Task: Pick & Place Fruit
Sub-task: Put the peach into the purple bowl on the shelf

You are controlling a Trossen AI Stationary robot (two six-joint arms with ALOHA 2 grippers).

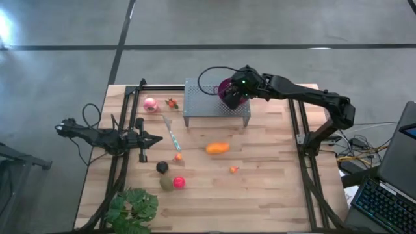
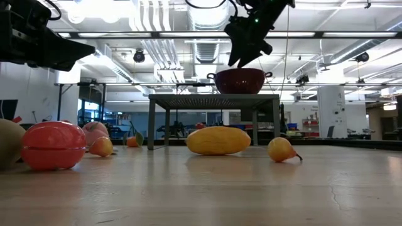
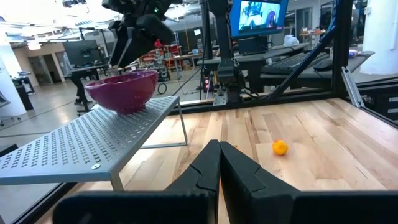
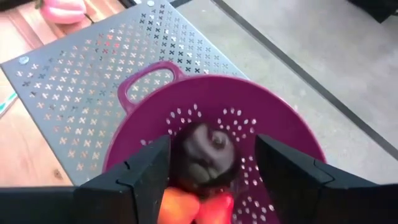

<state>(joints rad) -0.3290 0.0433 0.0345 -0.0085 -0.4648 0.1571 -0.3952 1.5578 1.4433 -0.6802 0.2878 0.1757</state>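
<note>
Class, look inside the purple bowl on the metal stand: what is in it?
Inside the purple bowl lie a dark purple-black ball and orange-red pieces. The right gripper hangs open above, its fingers hiding part of the bowl's bottom.

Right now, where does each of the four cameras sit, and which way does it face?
High: overhead, straight down on table, both arms.
Low: table height, level past orange piece toward bowl; right gripper above it.
Left wrist: behind shut left gripper, facing rack.
Right wrist: above bowl, fingers open, purple fruit inside.
Shared: the bowl, in all four.
</note>
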